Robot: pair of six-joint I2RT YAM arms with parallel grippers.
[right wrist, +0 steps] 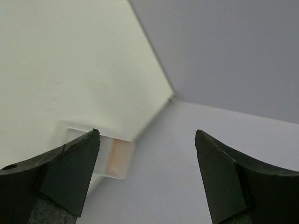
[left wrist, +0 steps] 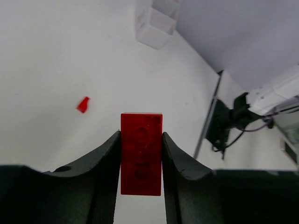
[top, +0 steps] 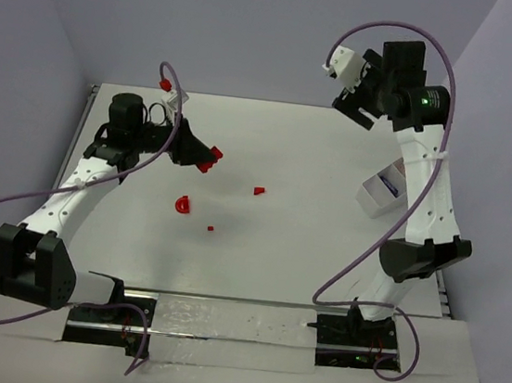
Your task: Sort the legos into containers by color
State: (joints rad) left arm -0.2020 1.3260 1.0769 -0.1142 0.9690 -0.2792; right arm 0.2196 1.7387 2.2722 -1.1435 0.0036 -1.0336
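Note:
My left gripper [left wrist: 141, 135] is shut on a flat red lego [left wrist: 141, 154], which stands upright between the fingers. The top view shows this gripper [top: 202, 159] above the table's left half with the lego [top: 214, 155] at its tip. Three more red legos lie on the table: a small one [top: 259, 191], a curved one [top: 182, 205] and a tiny one [top: 210, 228]. My right gripper [right wrist: 147, 135] is open and holds nothing. It is raised high at the back right [top: 351, 99]. A white container [top: 377, 193] with something purple inside stands beside the right arm.
The left wrist view shows white containers [left wrist: 156, 21] far ahead and one red lego [left wrist: 83, 104] on the table. Past my right gripper's left finger, a translucent container [right wrist: 114, 156] with an orange tint sits near the table's far edge. Grey walls enclose the back and sides.

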